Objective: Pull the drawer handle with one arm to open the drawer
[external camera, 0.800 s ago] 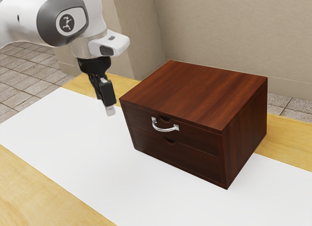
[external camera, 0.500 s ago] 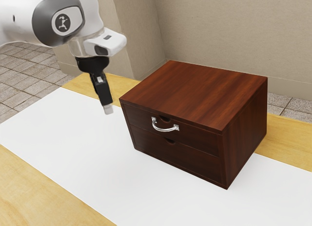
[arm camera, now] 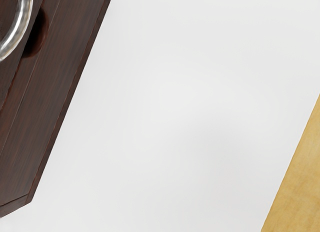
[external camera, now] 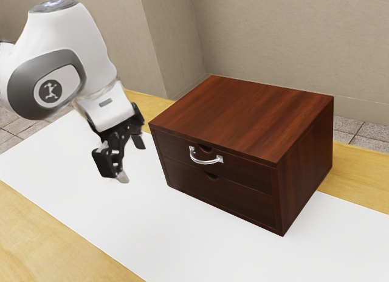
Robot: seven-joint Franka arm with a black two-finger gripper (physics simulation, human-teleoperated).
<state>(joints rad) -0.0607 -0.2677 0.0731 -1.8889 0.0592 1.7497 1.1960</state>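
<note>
White arm (external camera: 58,81) bent low, wrist angled down, black jaws apart, empty

the curved silver metal handle (arm camera: 24,12) and the dark brown wooden drawer cabinet (arm camera: 50,82) run off the wrist view's edge.

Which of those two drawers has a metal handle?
The upper drawer: a silver handle sits on its front; the lower drawer shows only a notch.

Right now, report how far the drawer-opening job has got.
Done: nothing yet. The upper drawer front of the dark red-brown wooden cabinet sits flush, shut. In hand: the black claw hangs over the white table mat, apart from the curved silver metal handle, to the exterior view's left of it. Left: reach the handle, grip it, pull.
</note>
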